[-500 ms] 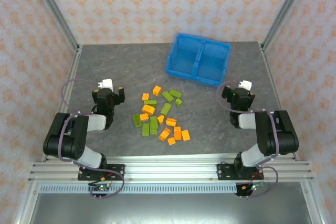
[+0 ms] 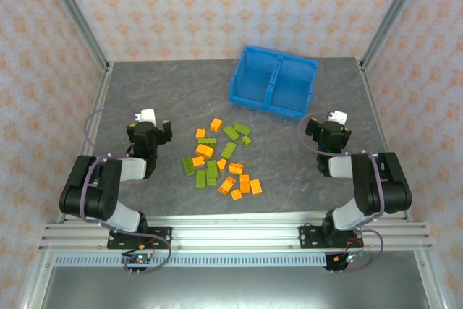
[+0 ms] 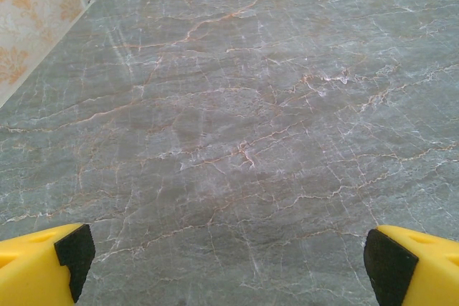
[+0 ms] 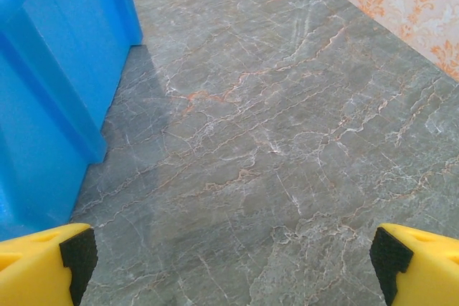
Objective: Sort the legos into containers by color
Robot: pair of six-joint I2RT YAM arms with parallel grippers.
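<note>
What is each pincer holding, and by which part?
Nothing is held. The left pincer and right pincer are both open above the table; the legos lie loose on it.

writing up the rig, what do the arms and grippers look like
Both arms, left arm and right arm, are glossy black with rounded joints and light grey link sections. A thin purplish cable loops beside each. Each wrist carries a small white block. The left gripper and right gripper have yellow fingers tipped with black pads.
</note>
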